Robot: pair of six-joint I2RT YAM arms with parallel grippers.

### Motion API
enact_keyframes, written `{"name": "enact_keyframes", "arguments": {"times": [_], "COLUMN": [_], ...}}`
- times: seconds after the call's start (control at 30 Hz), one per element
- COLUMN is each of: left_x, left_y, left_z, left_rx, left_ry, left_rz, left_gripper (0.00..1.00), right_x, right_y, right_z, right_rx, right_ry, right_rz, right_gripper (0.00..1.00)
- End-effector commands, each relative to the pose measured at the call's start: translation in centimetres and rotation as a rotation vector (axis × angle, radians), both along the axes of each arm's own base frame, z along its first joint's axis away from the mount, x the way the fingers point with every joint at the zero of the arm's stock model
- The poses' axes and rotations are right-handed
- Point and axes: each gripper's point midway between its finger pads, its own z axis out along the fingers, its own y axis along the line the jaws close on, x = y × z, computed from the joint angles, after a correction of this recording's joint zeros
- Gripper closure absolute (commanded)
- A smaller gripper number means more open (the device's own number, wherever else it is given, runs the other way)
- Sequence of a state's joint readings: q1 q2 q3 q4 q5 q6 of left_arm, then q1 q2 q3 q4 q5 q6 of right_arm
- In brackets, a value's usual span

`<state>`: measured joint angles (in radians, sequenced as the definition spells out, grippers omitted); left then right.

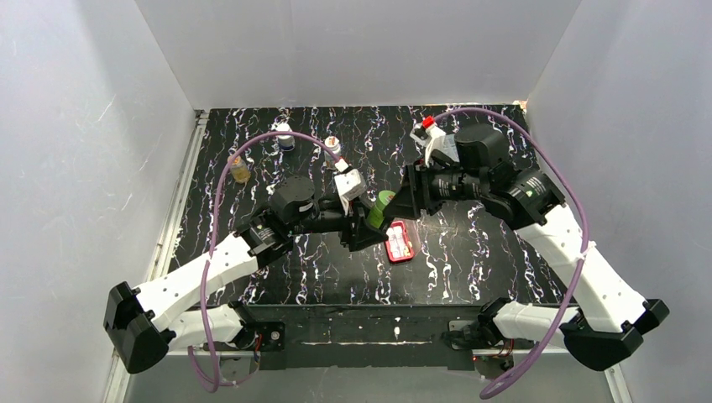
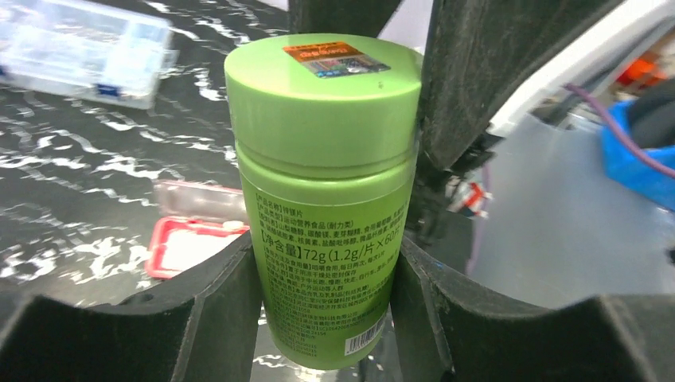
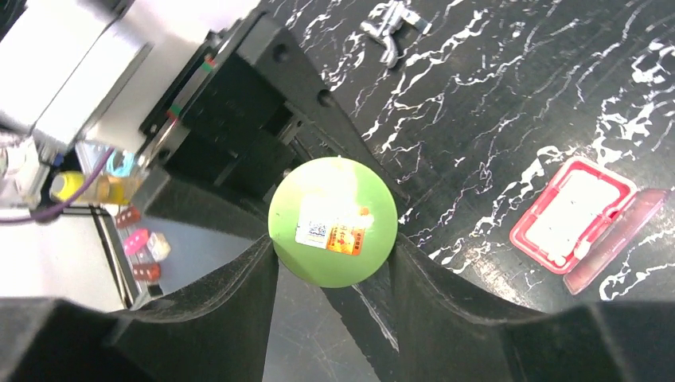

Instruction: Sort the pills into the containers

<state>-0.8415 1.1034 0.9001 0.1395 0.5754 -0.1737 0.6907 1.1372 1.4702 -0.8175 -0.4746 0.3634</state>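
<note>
Left gripper [image 2: 325, 255]: fingers clamped on the body of a green bottle [image 2: 326, 199], which looks raised off the table [image 1: 470, 252]. Right gripper [image 3: 333, 259]: fingers pressed against opposite sides of the bottle's lid [image 3: 333, 221], meeting it end-on. Likely reason: one arm steadies while the other twists the lid off. The pills are presumably inside; none show loose. Red pill case [image 1: 400, 242] lies open on the table, just near and right of the bottle, apart from both grippers. Its whitish compartments [image 3: 575, 208] face up, contents too small to tell.
</note>
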Motion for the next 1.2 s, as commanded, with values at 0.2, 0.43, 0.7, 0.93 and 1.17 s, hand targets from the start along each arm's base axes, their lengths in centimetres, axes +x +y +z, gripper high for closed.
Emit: {"name": "enact_keyframes", "arguments": {"times": [0.2, 0.43, 0.7, 0.93, 1.17], "left_x": [5.6, 3.8, -1.7, -6.2, -8.0], "left_y": [1.2, 0.4, 1.1, 1.8, 1.7], "left_z": [3.6, 3.4, 3.8, 4.4, 5.7], "left_rx": [0.062, 0.054, -0.096, -0.141, -0.199], "left_ry": [-0.33, -0.318, -0.132, -0.008, 0.043], "left_rz": [0.369, 0.29, -0.02, -0.294, -0.414], "left_gripper": [1.0, 1.0, 1.0, 1.0, 1.0], "right_x": [2.2, 3.2, 2.3, -2.6, -4.3], "right_y": [1.7, 1.0, -1.7, -1.0, -0.2], "right_z": [-0.7, -0.3, 2.9, 5.0, 5.0], "right_rx": [-0.039, -0.054, 0.033, 0.177, 0.224], "right_ry": [0.169, 0.077, -0.118, -0.219, -0.204], "right_rz": [-0.254, -0.29, -0.218, 0.072, 0.198], "right_gripper": [0.55, 0.03, 0.02, 0.02, 0.02]}}
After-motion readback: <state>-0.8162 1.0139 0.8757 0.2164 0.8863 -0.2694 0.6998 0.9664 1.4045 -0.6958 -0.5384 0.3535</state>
